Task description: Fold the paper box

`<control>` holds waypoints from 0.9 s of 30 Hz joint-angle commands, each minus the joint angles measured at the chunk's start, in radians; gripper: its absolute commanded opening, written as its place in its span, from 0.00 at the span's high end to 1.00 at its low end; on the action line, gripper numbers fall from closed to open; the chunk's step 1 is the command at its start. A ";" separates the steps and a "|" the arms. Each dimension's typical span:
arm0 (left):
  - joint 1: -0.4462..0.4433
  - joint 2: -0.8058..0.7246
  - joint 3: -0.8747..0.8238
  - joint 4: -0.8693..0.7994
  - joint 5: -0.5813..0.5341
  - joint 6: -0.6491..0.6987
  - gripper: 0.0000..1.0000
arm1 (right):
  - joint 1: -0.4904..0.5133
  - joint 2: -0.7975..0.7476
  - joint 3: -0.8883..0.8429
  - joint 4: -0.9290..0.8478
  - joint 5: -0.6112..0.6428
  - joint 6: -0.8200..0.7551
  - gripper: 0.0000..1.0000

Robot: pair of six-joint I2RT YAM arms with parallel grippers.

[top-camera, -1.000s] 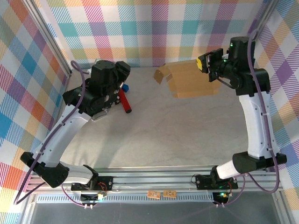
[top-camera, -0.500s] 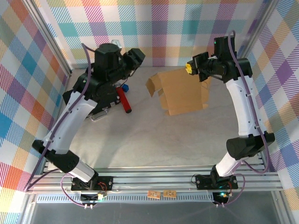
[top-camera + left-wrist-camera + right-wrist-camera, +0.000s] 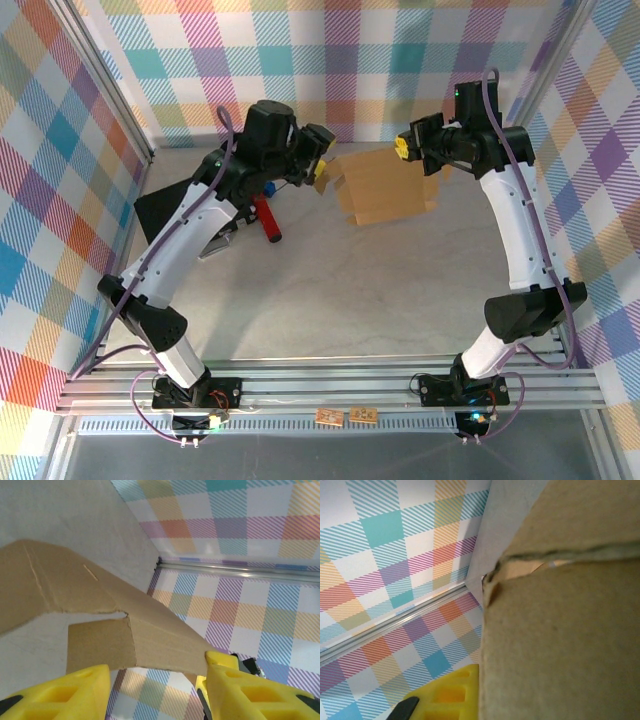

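1. The paper box [image 3: 385, 188] hangs in the air over the back of the surface [image 3: 350, 290], tilted and only partly formed. The right fingers [image 3: 403, 148] are clenched on its back edge.
2. The left fingers [image 3: 320, 168] stand apart and grasp nothing. They sit just beside the box's left end, and a small flap [image 3: 100, 647] hangs loose ahead of the gap between them.
3. Likely next step: catch that flap and fold it in.
4. Risk: the box hangs from a single pinch at one edge. A push from the left could make it swing or twist in that grip, so the flap slides off instead of creasing.
5. Risk: closing too far along could bend the main panel rather than the scored line.
6. Risk: if the right grip slips, the box would drop to the surface, well apart from the red stick [image 3: 267, 218].
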 commanded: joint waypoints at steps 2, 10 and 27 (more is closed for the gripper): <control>-0.012 -0.002 -0.028 0.040 0.044 -0.042 0.47 | -0.005 -0.017 -0.007 0.049 -0.030 0.022 1.00; -0.013 0.036 -0.018 0.070 0.045 -0.049 0.47 | -0.004 -0.017 -0.006 0.053 -0.046 0.026 1.00; -0.025 0.106 0.022 0.180 0.065 -0.087 0.47 | 0.007 -0.026 -0.041 0.063 -0.060 0.023 1.00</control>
